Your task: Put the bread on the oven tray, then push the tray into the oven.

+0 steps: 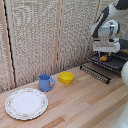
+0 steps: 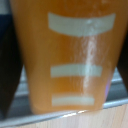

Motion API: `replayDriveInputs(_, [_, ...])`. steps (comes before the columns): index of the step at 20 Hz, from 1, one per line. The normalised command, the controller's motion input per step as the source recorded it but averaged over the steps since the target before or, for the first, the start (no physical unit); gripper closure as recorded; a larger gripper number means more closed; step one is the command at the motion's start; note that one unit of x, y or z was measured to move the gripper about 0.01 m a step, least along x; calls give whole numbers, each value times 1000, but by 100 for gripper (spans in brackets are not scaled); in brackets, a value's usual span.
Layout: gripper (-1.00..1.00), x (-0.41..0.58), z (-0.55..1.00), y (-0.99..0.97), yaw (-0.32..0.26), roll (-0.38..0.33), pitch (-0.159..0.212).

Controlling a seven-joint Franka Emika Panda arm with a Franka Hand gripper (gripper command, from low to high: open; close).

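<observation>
Clamp [image 1: 105, 51] over pan [image 1: 102, 67], bread [image 1: 103, 58] held between the closed fingers.

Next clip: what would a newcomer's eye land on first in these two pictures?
Probably the white claw at the exterior view's right, holding the small orange bread just above the oven pan. Next, on the wooden table, come the bright yellow bowl, the blue cup beside it and the patterned plate. The wrist view is a blurred orange close-up.
</observation>
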Motion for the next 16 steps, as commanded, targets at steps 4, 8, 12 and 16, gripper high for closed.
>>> replayDriveInputs(4, [-100, 7, 993, 0, -24, -40, -23])
replayDriveInputs(8, [-100, -44, 994, 300, 4, -49, 7])
replayDriveInputs(12, [-100, -131, 841, 527, 57, -127, 46])
replayDriveInputs(16, [-100, -189, 696, 576, 35, -147, 52])
